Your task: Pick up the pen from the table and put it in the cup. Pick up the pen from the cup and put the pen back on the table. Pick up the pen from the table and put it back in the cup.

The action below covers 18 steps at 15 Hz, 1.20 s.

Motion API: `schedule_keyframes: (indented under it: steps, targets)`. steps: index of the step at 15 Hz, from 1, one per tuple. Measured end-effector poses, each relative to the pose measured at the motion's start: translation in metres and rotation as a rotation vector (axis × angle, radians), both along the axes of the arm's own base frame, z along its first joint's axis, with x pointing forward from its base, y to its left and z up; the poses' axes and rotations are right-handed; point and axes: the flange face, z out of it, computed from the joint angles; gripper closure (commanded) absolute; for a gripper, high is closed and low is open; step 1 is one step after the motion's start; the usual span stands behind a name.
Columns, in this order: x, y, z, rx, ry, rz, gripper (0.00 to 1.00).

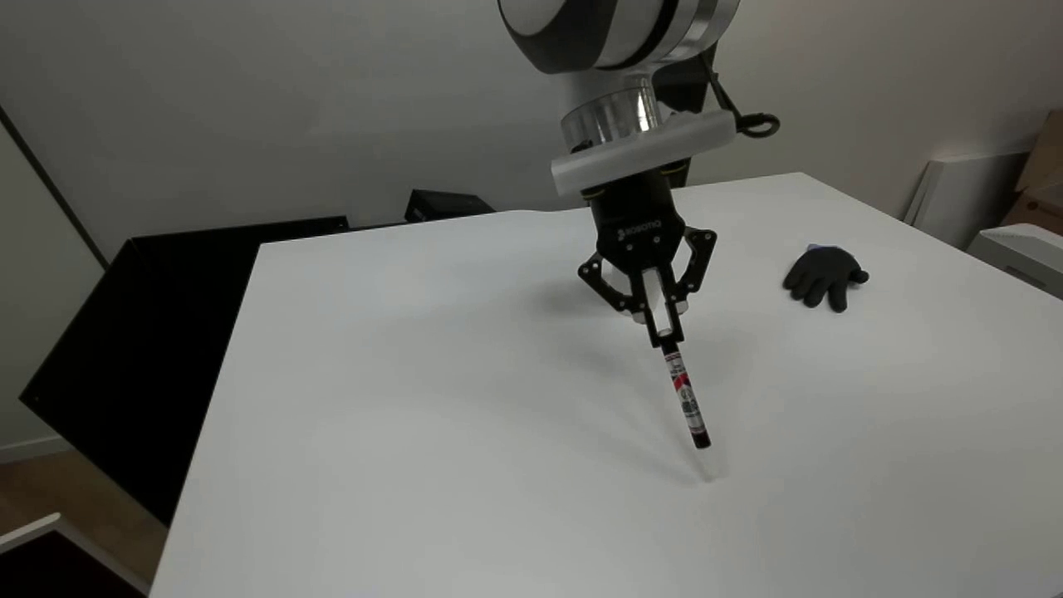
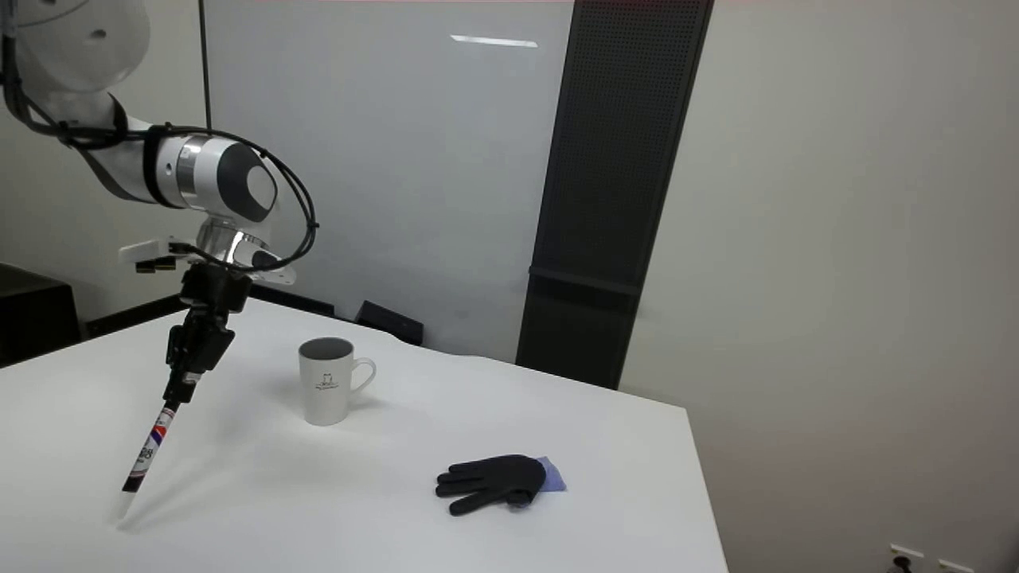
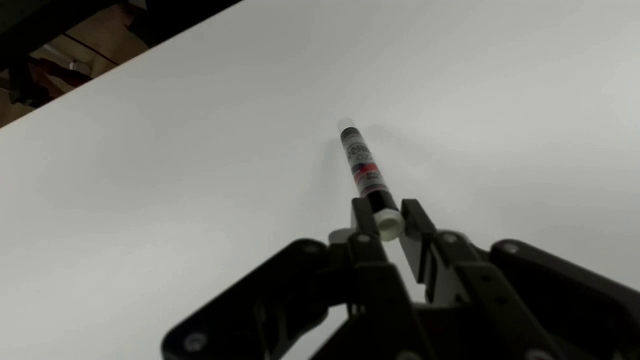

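Pen [image 2: 146,454] pinched in the claw [image 2: 177,391], apart from the cup [image 2: 318,402]

At the far left of an exterior view, a black box [image 2: 36,314] stands behind the edge of the white tabletop [image 2: 318,493]. Next comes the pen, slanting, its lower end to the left there: whitish body, red and blue marks, black bands, a pale tip at the bottom. That tip is at or just over the tabletop; whether it touches cannot be told. The claw, at the end of the white arm [image 2: 137,171], has its jaws pressed on the upper end of the pen; in the wrist view a pale, hollow-looking top shows between them.

To the right, the cup stands upright on the tabletop: white outside, grey inside, with a small dark drawing and lettering on its front and a handle on its right side. Farther right lies a black glove [image 2: 493,481], fingers toward the left, a blue piece [image 2: 551,475] showing at its cuff. Behind the tabletop, a tall dark panel [image 2: 613,191] runs down beside the pale wall [image 2: 836,239].
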Motion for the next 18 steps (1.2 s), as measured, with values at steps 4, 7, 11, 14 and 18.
schedule_keyframes:
  steps: [4,7,11,14,18]
  targets:
    - [0.007,-0.004,-0.014,0.039,-0.013,0.01,0.44]
    - [0.016,-0.006,-0.015,0.058,-0.065,0.016,0.27]
    - [0.03,-0.002,-0.005,0.102,-0.16,0.026,0.05]
    - [0.041,0.0,0.007,0.129,-0.276,0.02,0.0]
    - [0.042,-0.002,0.026,0.163,-0.516,0.007,0.0]
